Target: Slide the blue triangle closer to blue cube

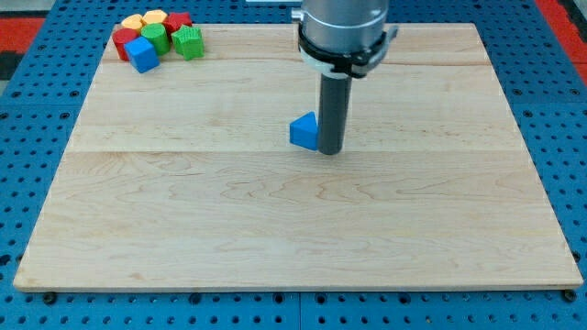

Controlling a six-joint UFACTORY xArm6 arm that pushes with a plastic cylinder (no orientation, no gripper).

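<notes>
The blue triangle (303, 131) lies near the middle of the wooden board. My tip (330, 150) stands right against its right side, touching or nearly touching it. The blue cube (142, 54) sits far off at the view's top left, at the lower edge of a cluster of blocks. The rod comes down from the arm's grey end (342, 32) at the view's top.
The cluster at the top left holds a red block (123, 40), a yellow block (152, 17), another yellow block (133, 23), a green block (155, 36), a ribbed green block (188, 41) and a red block (178, 21). The board's (275, 238) edges border a blue pegboard.
</notes>
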